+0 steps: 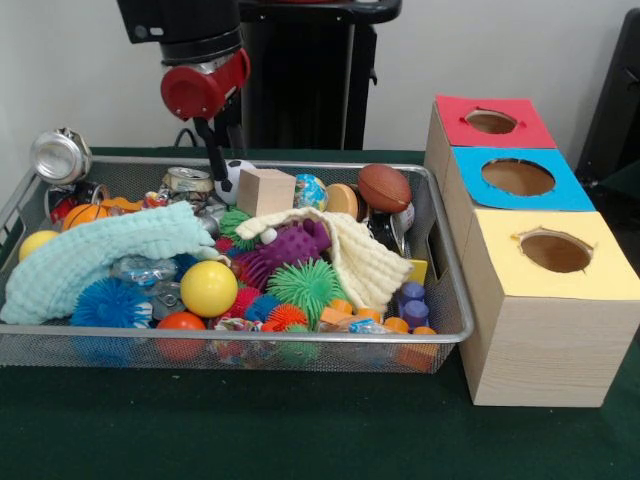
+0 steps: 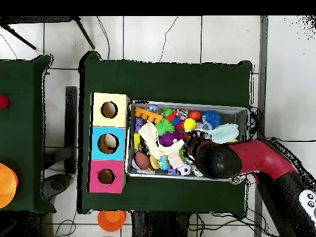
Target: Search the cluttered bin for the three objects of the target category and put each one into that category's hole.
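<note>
step: search, nothing lifted yet | fingers (image 1: 222, 180): held above the wire mesh bin (image 1: 450, 300), we cannot tell if apart or together | beside them: black-and-white toy football (image 1: 238, 173), silver tin can (image 1: 187, 180) | next: we judge a category pick, then carry to three-holed wooden box (image 1: 540, 320)

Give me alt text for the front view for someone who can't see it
A red and black robot arm holds its tool above the back of a wire mesh bin crammed with balls, spiky toys and cloths. To the bin's right stands a row of wooden boxes with red, blue and yellow holed tops.
</note>
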`<action>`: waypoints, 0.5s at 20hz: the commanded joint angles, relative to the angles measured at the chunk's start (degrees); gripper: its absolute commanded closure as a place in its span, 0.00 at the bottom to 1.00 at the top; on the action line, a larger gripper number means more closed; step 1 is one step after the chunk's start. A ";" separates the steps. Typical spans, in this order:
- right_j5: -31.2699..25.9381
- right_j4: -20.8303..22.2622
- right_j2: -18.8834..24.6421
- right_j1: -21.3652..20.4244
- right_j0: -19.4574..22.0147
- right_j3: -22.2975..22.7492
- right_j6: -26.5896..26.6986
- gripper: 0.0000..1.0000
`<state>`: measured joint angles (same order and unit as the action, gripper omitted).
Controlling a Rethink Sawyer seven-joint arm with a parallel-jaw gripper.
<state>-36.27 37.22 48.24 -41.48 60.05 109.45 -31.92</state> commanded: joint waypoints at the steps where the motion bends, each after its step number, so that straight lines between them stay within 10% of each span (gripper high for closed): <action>1: 7.50 -0.19 -5.89 -0.88 -2.55 6.29 -16.80 0.00; 10: 16.09 -0.02 -14.76 1.30 -10.49 8.59 -21.25 0.00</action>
<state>-24.40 37.22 41.19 -41.85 53.50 113.55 -33.63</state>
